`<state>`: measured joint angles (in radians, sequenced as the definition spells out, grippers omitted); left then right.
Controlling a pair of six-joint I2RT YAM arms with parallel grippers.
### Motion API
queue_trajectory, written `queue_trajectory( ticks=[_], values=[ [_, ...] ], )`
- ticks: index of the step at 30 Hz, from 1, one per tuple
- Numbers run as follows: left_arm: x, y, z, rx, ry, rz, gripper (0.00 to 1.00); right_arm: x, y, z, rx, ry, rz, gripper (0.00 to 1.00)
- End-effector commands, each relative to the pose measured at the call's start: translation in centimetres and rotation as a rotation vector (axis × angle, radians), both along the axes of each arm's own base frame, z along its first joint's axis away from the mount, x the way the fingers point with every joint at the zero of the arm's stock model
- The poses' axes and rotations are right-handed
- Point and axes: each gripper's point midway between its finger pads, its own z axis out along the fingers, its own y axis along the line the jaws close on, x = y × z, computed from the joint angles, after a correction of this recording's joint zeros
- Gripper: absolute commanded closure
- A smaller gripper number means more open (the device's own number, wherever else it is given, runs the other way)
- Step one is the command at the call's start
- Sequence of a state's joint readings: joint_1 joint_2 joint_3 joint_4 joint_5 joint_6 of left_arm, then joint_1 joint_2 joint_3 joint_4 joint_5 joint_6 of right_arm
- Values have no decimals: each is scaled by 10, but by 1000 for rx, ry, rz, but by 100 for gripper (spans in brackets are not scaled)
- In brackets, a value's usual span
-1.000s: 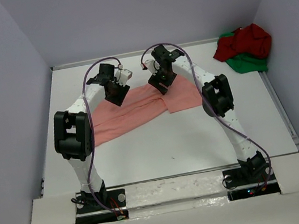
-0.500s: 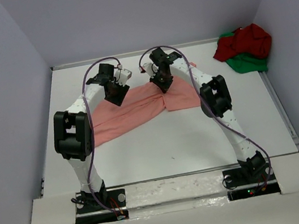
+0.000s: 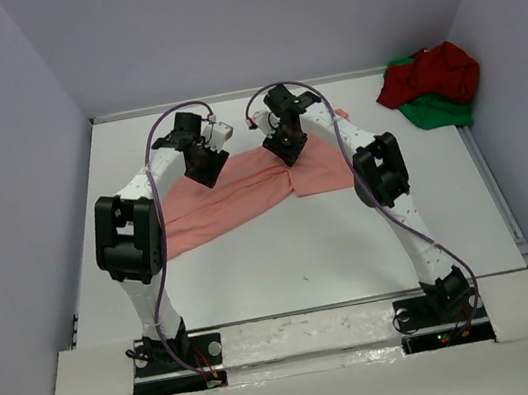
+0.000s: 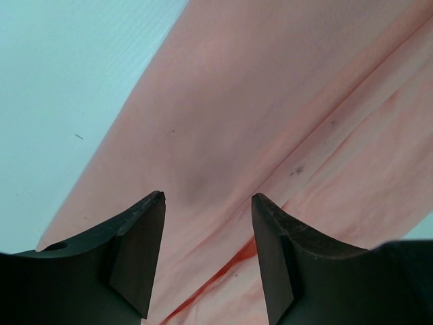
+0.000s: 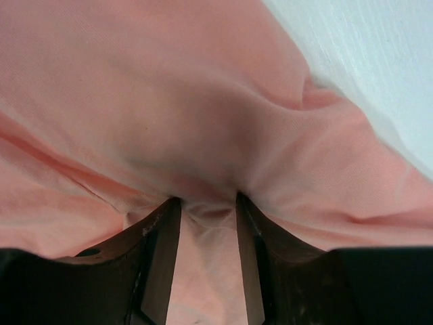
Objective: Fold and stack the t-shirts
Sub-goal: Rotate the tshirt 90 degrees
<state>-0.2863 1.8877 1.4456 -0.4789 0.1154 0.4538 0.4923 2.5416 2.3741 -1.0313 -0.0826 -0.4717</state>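
The salmon-pink t-shirt [image 3: 244, 196] lies spread and creased across the middle of the table. My left gripper [image 3: 207, 169] hovers open just over its back left part, and only flat cloth [image 4: 223, 101] shows between its fingers [image 4: 139, 250]. My right gripper [image 3: 289, 151] presses down into the shirt's upper middle. Its jaws stand partly open, with a puckered fold of pink cloth [image 5: 169, 88] between the fingertips [image 5: 166, 223]. The dark red t-shirt [image 3: 436, 72] lies crumpled on the bright green t-shirt [image 3: 440, 111] in the back right corner.
Grey walls close the table [image 3: 305, 261] on the left, back and right. A raised white ledge [image 3: 308, 337] carries both arm bases at the near edge. Purple cables loop above both wrists.
My right gripper has shifted slightly down on the pink shirt, pulling the cloth's right part a little. The left arm has not moved.
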Motion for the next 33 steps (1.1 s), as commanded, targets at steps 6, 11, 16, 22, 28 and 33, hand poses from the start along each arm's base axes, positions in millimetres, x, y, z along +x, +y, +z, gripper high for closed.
queue_trajectory(
  ticks=[6,11,16,22,28,33],
  values=[
    [-4,-5,2,-15,17,-4,37,0,-4,16,-26,-37,8,55],
    [-4,-4,3,-15,17,-3,37,6,-5,26,-30,-69,4,61],
    [-3,-6,3,-18,19,-4,37,11,-7,40,-34,-106,0,64],
    [-4,-9,3,-17,22,-12,37,9,-8,50,-32,-117,2,66],
    [-5,-10,3,-15,19,-19,37,4,-11,57,-38,-107,4,50],
    [-1,-13,-6,-18,32,-29,39,-4,-14,88,-15,-131,-15,39]
  ],
)
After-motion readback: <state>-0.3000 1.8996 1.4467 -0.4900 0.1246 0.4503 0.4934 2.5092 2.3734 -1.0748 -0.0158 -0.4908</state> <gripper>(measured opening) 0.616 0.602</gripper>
